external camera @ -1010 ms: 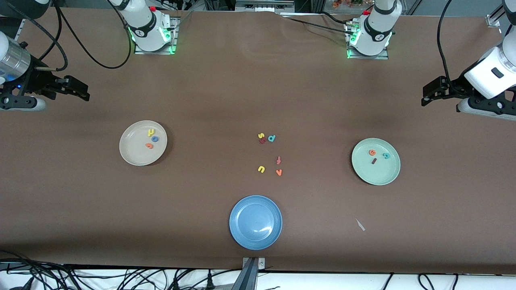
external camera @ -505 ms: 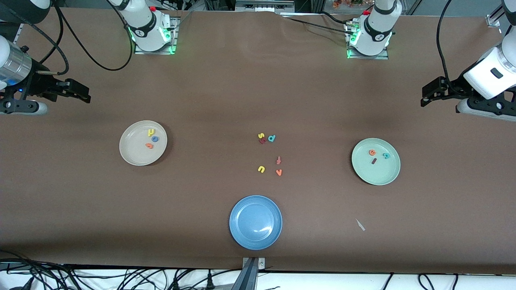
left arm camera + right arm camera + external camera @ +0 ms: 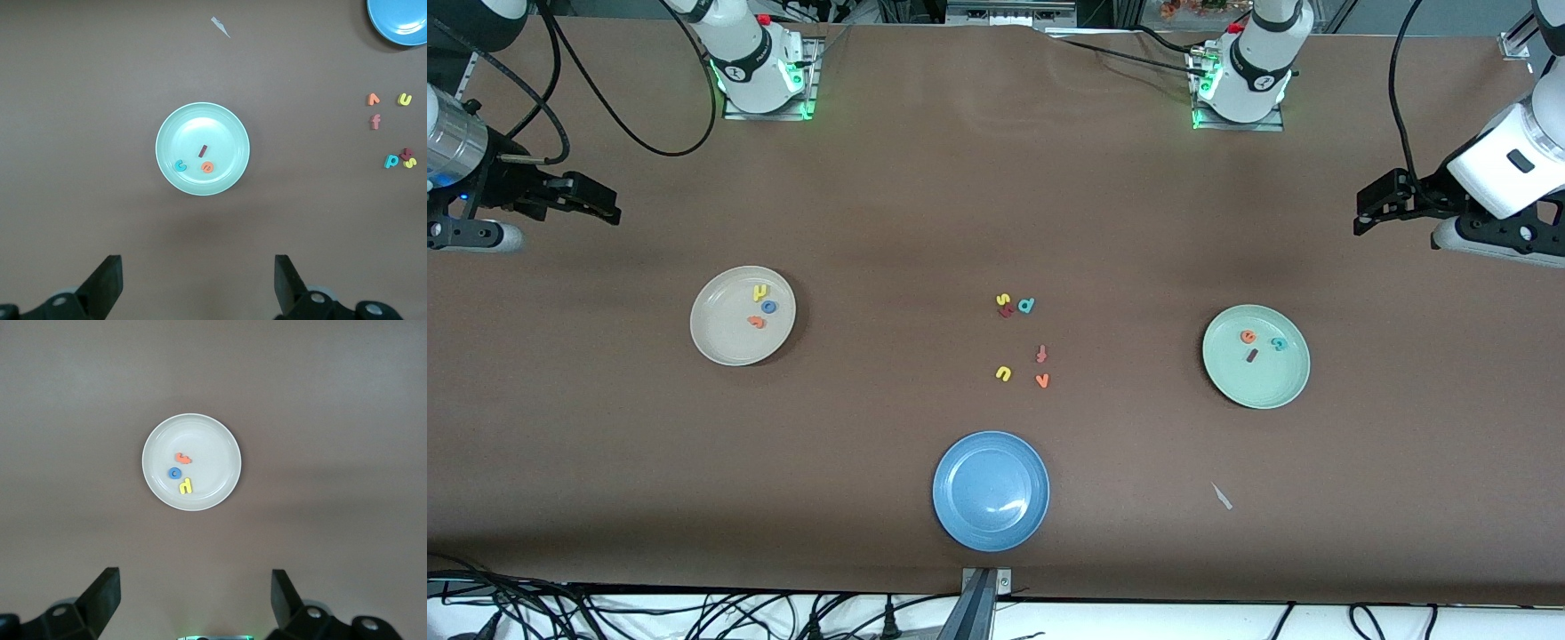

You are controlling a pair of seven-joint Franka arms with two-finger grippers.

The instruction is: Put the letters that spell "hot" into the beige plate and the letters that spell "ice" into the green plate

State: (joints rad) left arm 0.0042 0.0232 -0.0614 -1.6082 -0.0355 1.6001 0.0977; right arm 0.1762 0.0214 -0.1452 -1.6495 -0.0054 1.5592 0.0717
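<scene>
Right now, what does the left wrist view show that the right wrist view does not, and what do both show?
Only the left wrist view shows the green plate with the teal c, dark red i and orange e, the loose letters and the blue plate. Only the right wrist view shows the beige plate with the orange t, blue o and yellow h. Both show brown table and open, empty jaws.

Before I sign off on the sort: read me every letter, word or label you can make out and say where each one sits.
"h", "o", "t": yellow, blue and orange foam letters in the cream-beige round plate.
"i", "c", "e": dark red, teal and orange foam letters in the pale mint-green round plate.
"u" yellow, "v" orange, "t" pinkish-red, "d" teal: loose on the brown table.
Yellow and dark red letters beside the "d": overlapping, unreadable.
Arm-base markings: too small.
</scene>
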